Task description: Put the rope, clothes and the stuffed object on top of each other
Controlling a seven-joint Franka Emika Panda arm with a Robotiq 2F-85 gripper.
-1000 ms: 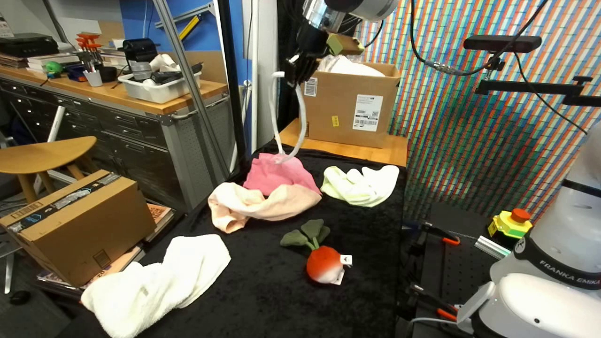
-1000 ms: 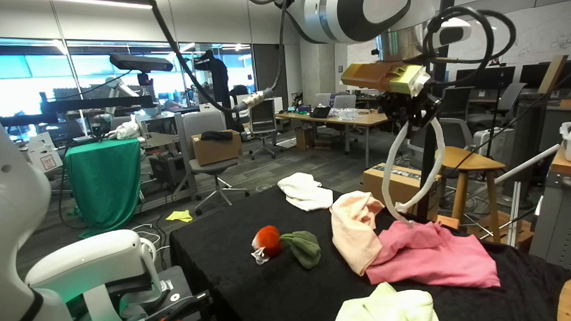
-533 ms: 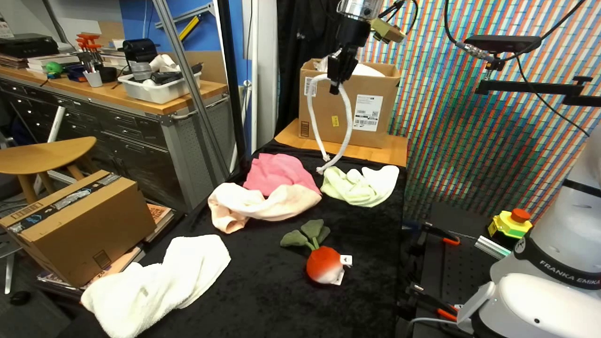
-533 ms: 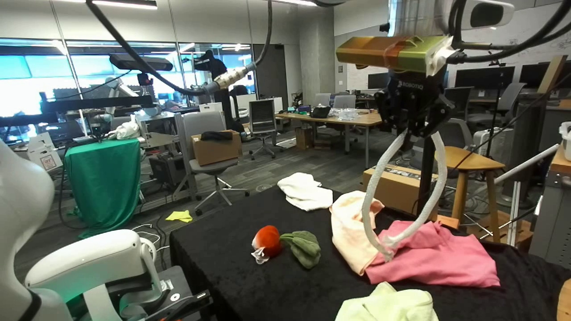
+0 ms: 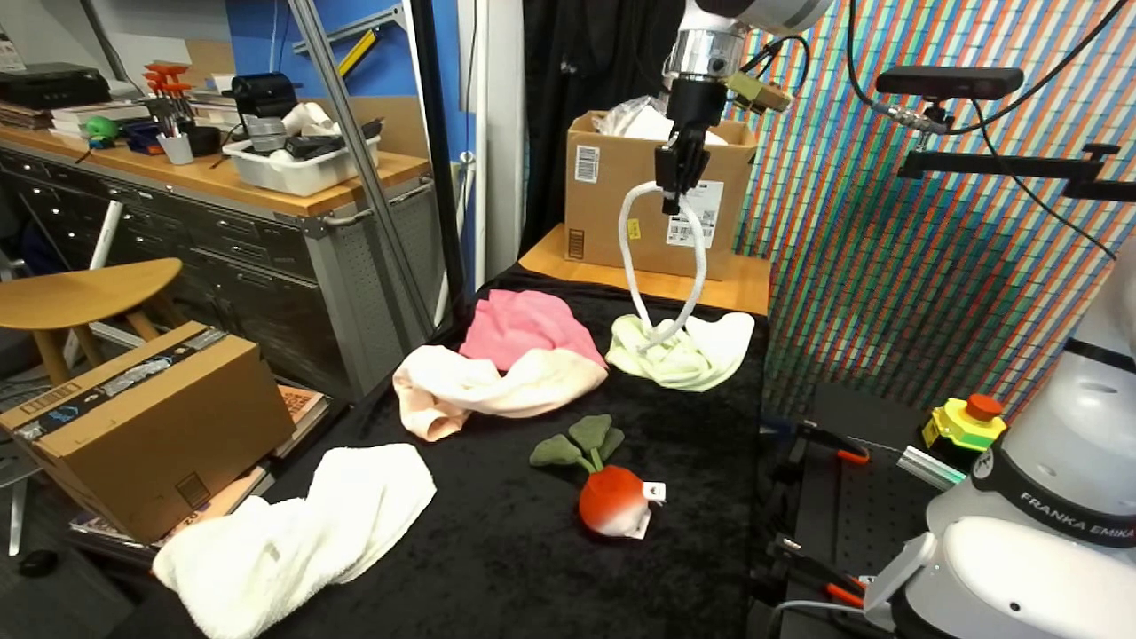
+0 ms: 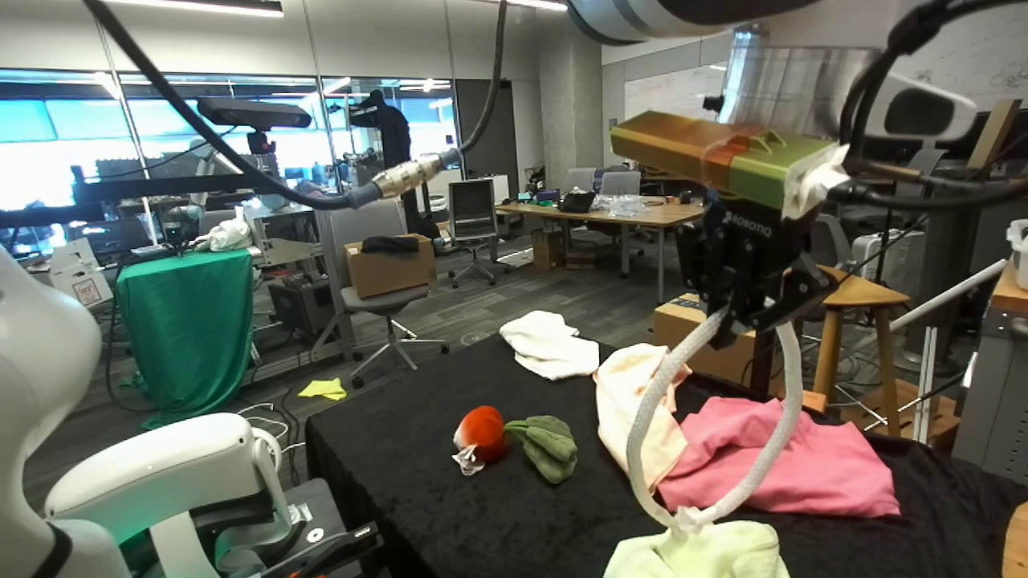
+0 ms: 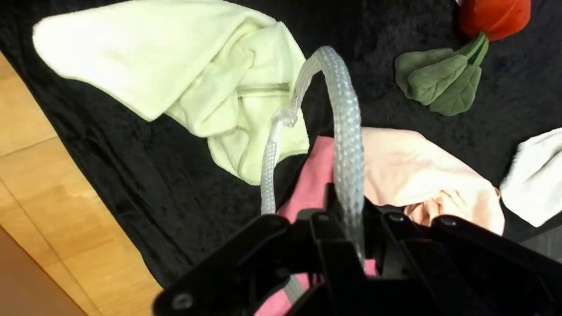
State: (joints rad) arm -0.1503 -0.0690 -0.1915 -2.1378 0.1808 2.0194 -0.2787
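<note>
My gripper (image 5: 672, 206) is shut on the white rope (image 5: 697, 257), which hangs from the fingers in a loop. The rope's lower end is over the light green cloth (image 5: 679, 364); I cannot tell if they touch. In the wrist view the rope (image 7: 347, 123) rises from between the fingers. The pink cloth (image 6: 787, 466) lies partly under the peach cloth (image 6: 634, 417). A white cloth (image 5: 302, 524) lies apart at a table edge. The stuffed radish (image 5: 612, 501), red with green leaves, lies on the black table cover, also seen in the wrist view (image 7: 496, 17).
A large cardboard box (image 5: 621, 213) stands on the wooden tabletop (image 5: 550, 253) behind the gripper. Another cardboard box (image 5: 151, 426) and a stool (image 5: 89, 288) stand beside the table. A red emergency stop button (image 5: 983, 407) is near the robot base.
My gripper has carried the rope away from above the pink cloth to above the light green cloth, and has lowered over the last half second. The cloths and radish have not moved.
</note>
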